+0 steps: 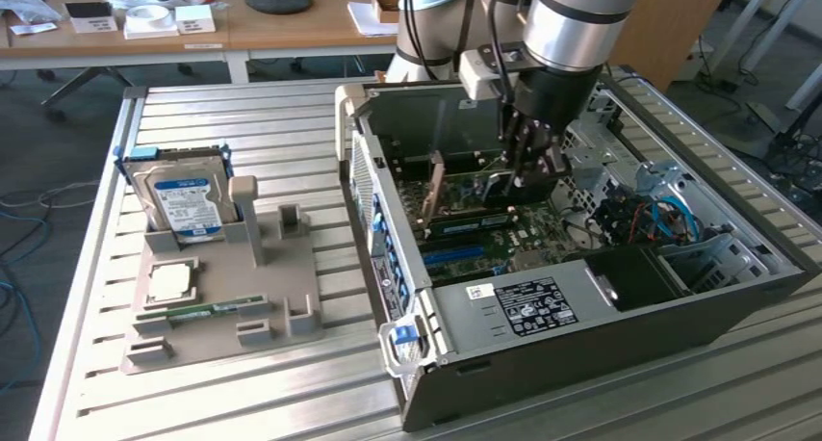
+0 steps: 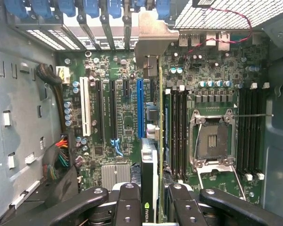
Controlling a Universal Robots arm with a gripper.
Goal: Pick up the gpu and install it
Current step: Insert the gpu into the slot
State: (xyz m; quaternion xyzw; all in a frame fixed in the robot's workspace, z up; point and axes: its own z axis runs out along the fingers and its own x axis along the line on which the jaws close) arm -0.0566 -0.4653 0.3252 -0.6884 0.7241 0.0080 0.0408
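The gpu (image 1: 437,186) stands on edge inside the open computer case (image 1: 603,311), its tan-brown face toward the exterior view's left. In the wrist view I look down on the gpu (image 2: 150,160) edge-on; it runs from its silver end bracket (image 2: 151,40) at the case's rear wall back to my gripper (image 2: 154,190). It sits along the motherboard (image 2: 118,94) beside a blue slot (image 2: 140,108). My gripper (image 1: 529,179) reaches down into the case, its black fingers (image 2: 129,202) on either side of the card's near end, shut on it.
A CPU socket (image 2: 213,136) and memory slots (image 2: 179,132) lie beside the card, with a wire bundle (image 2: 61,153) near the case wall. Outside the case, a grey holder (image 1: 289,297) carries a blue-labelled hard drive (image 1: 184,202), a processor (image 1: 171,282) and a green memory stick (image 1: 206,313).
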